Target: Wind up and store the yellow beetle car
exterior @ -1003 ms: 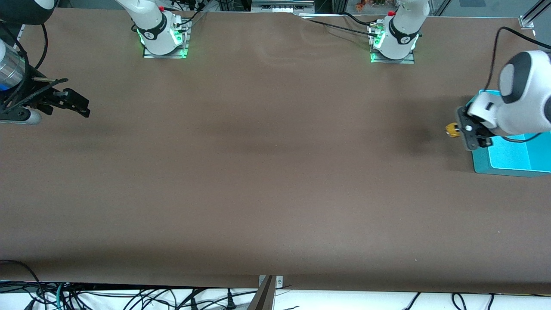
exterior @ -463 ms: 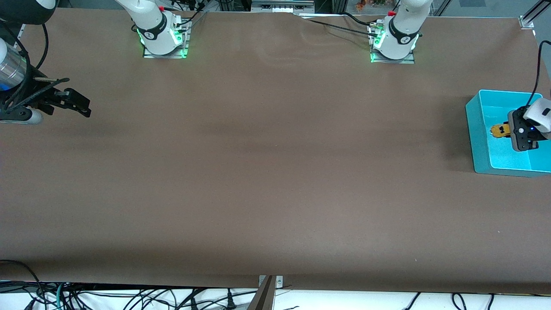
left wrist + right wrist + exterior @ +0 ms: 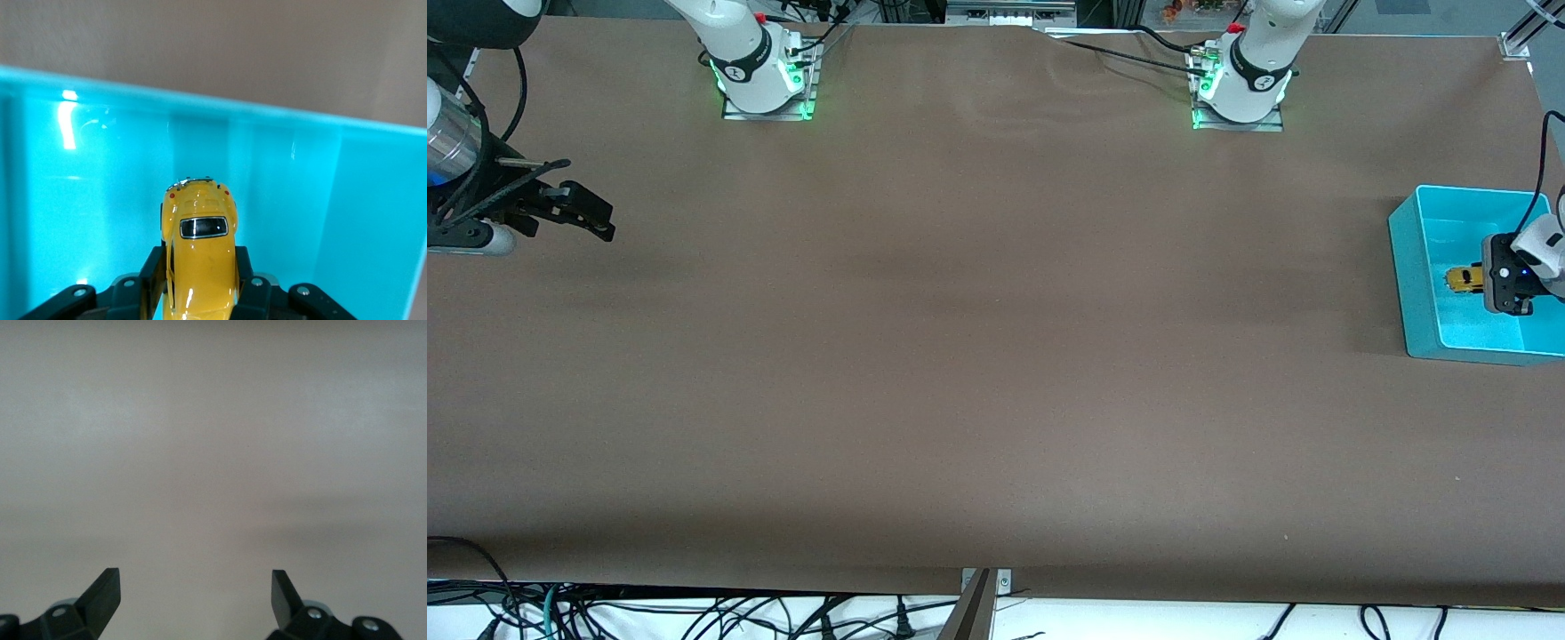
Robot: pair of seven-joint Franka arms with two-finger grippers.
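Observation:
The yellow beetle car is a small rounded toy with a dark rear window. My left gripper is shut on it inside the teal bin at the left arm's end of the table. In the left wrist view the black fingers press on both sides of the yellow beetle car, with the teal bin's wall just past its tip. I cannot tell whether the car touches the bin's floor. My right gripper waits open over bare table at the right arm's end, and in its wrist view the right gripper holds nothing.
The brown table stretches between the two arms. The arm bases stand along its edge farthest from the front camera. Cables hang below the table's nearest edge.
My left gripper carried the car from over the table beside the bin to inside the bin, then sank slightly lower. The right arm has not moved.

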